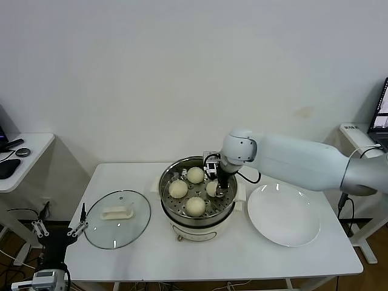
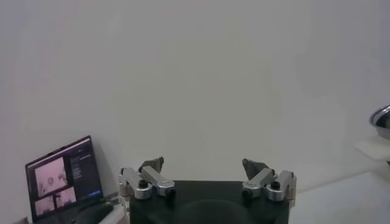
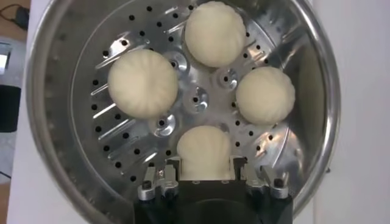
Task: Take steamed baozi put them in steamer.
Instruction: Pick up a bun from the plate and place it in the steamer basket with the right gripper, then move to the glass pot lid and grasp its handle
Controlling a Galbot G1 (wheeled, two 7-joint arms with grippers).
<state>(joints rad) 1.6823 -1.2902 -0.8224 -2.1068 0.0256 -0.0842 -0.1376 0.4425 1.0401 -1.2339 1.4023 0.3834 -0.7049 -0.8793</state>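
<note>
**Four baozi in steamer, right claw on the last one**

Head view: steamer (image 1: 197, 200) sits mid-counter (image 1: 206, 257), slightly toward the back edge. Four steamed baozi (image 1: 195, 206) on its perforated tray. Right arm reaches in from the right side; right claw (image 1: 217, 189) is down inside the pot at the bun nearest the right edge. White plate (image 1: 283, 214) lies on the counter's right half, just beside the steamer, nothing on it. Glass lid (image 1: 117, 219) with white handle lies flat on the left half, close to the left edge. Left claw (image 1: 59, 230) hangs off the counter's front-left corner, well apart from everything.

Left wrist view: left claw (image 2: 206, 176) spread wide, holding nothing, pointed at the blank wall. A laptop (image 2: 64, 176) is off to one side; a bit of the steamer rim (image 2: 381, 120) shows at the frame edge.

Right wrist view: looking straight down into the steamer (image 3: 55, 152). Three baozi are spread around the tray's centre, apart from each other. The fourth baozi (image 3: 204, 152) sits between the fingers (image 3: 159, 179) of the right claw (image 3: 205, 176), both touching its sides. Claw partly open, closed to bun width.
</note>
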